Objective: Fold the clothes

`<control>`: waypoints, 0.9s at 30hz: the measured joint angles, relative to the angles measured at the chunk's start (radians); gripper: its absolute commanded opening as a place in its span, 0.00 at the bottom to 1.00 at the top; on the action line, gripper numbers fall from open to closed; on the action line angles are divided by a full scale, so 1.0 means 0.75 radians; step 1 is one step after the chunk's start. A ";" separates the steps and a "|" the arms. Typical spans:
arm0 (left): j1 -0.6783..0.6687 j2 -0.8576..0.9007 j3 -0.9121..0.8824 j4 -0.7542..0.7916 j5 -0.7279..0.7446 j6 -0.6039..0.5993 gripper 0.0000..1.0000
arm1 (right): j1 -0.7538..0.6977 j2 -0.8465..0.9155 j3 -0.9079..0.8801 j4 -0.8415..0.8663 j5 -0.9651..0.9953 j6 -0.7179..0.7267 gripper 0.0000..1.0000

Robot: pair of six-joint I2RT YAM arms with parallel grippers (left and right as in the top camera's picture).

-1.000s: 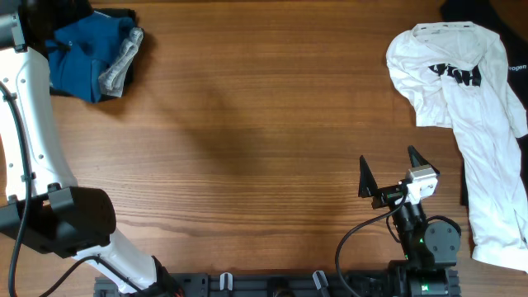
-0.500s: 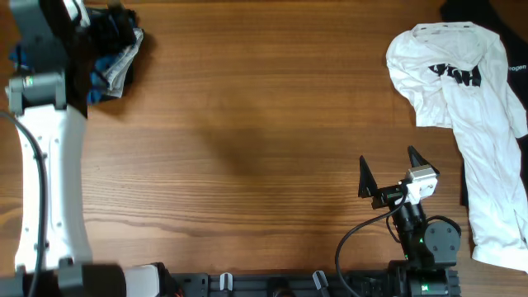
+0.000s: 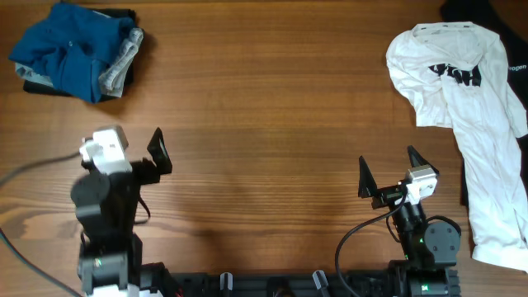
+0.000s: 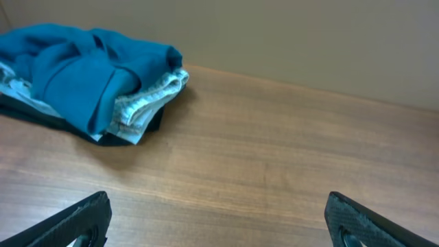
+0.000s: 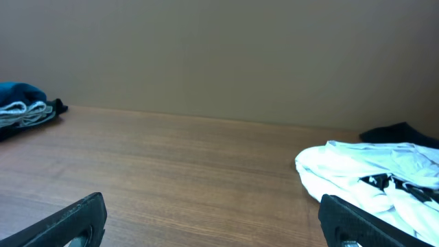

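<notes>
Wooden table (image 3: 264, 107) fills the near ground, and over it the right arm waits while the left moves, both with nothing between their fingers. The left gripper (image 4: 218, 226) is spread wide, its two dark tips at the bottom corners of its wrist view, and the right gripper (image 3: 389, 172) is just as splayed near the front edge. Farther off on the right lies the white T-shirt (image 3: 462, 107), crumpled and running along the table's right side with its black lettering (image 3: 456, 76) facing up; a black cloth (image 3: 472, 10) peeks out behind it. At the far left corner sits the blue bundle (image 3: 70, 54), heaped over a pale patterned piece (image 4: 147, 99) and a dark layer (image 4: 41, 113). All of it looks light, limp and layered, likely to drag and bunch on the wood, so a pinch at a shoulder seam or hem corner, catching one layer only, seems the wise hold. Only the overhead view shows the T-shirt's whole length and print. The low left wrist view shows the bundle's stacked layers edge-on, and the right wrist view catches the shirt's far part and some of its lettering.
</notes>
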 measured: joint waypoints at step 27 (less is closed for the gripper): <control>0.000 -0.719 -0.535 0.141 0.001 -0.011 1.00 | 0.000 0.000 -0.001 0.000 0.000 0.000 1.00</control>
